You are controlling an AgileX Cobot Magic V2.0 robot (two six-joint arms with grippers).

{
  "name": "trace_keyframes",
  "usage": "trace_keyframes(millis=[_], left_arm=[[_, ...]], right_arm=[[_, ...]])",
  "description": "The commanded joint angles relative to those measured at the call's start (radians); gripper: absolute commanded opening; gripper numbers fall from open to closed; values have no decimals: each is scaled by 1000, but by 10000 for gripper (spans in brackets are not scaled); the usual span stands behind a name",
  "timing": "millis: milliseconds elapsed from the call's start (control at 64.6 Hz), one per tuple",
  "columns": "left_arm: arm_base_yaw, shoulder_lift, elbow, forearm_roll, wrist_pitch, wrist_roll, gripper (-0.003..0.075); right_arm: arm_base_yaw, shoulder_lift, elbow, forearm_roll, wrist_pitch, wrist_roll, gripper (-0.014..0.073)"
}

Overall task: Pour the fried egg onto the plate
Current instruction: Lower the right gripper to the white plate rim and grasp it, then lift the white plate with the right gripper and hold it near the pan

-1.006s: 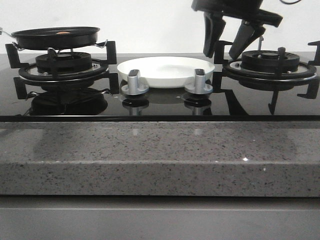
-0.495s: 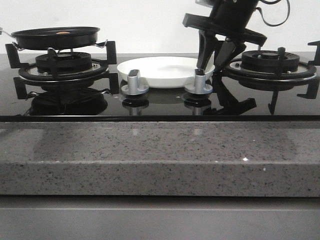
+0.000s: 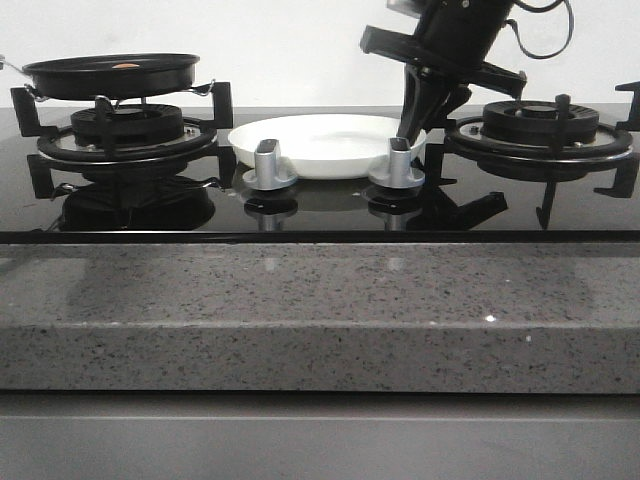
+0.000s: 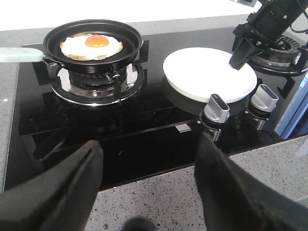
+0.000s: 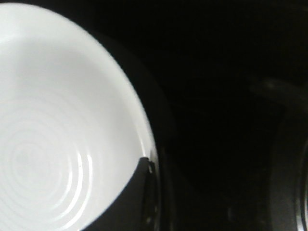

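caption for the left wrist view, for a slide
Fried egg in the pan; right pincer at the white plate's rim.

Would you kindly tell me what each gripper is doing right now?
Left gripper: open, holding nothing.
Right gripper: closed on the rim of the white plate.

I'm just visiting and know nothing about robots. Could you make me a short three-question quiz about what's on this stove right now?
1. True or false: the egg lies in the pan.
2. What sits between the two burners?
A. a kettle
B. a plate
C. a bowl of soup
3. Which gripper is at the plate's rim?

Key:
1. True; the plate is bare.
2. B.
3. The right gripper; one finger lies over the rim inside the plate. The left gripper is open above the counter's front edge.
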Motion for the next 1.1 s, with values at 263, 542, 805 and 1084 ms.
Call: trace_keyframes(millis=[263,542,805,1084], left_arm=[[-10,14,-32,-19,-79,-1,429],[-10,14,-32,-19,-79,-1,429],[-10,14,-32,-19,-79,-1,429],[-10,14,-32,-19,-79,-1,429]], right_arm=[[-13,-166,-31,12,72,-17,-67],[-7,-340,8,15,80,-17,-67],[33,-555,327,11,-47,-64,-67],[63,-663,650,16,-233,-78,-67]])
